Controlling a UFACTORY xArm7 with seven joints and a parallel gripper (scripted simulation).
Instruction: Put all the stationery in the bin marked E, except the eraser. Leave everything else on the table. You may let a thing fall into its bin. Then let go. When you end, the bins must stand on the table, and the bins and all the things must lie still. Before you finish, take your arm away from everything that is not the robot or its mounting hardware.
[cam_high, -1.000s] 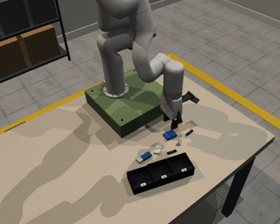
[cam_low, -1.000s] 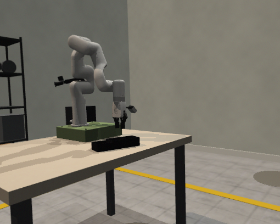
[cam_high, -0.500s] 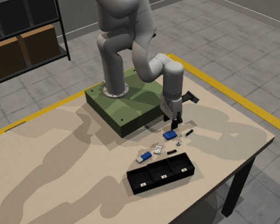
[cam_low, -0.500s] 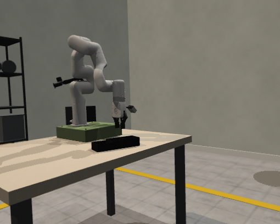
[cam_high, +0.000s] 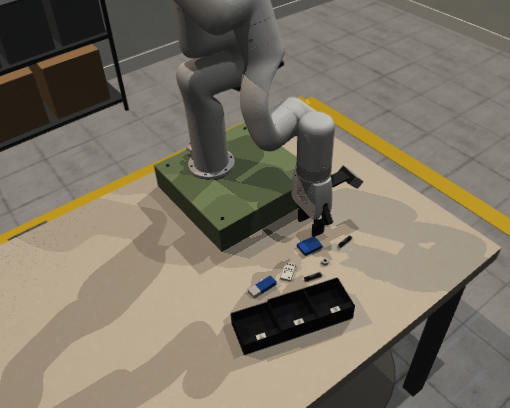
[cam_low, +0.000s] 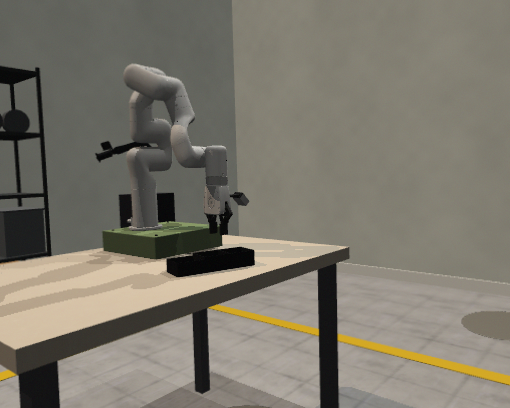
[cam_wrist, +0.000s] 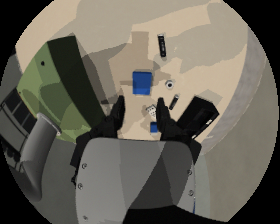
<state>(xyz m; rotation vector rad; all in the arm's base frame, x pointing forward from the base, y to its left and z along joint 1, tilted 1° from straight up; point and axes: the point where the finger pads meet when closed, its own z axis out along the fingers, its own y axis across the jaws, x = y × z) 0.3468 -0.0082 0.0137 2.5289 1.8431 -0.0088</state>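
Note:
My gripper (cam_high: 315, 226) hangs open and empty a little above the table, just behind a flat blue block (cam_high: 309, 245). In the wrist view the blue block (cam_wrist: 141, 82) lies ahead of my open fingers. A black pen-like stick (cam_high: 344, 241) lies to the right of the block. A shorter black piece (cam_high: 312, 276) lies nearer the bin. A blue and white eraser (cam_high: 262, 286) lies left of it. The black bin (cam_high: 292, 314) has three compartments with white labels that are too small to read.
A white domino (cam_high: 288, 271) and a small grey nut (cam_high: 325, 261) lie between the block and the bin. The green robot base (cam_high: 230, 187) stands close behind my gripper. The table's right edge is near. In the side view the bin (cam_low: 210, 260) hides the small things.

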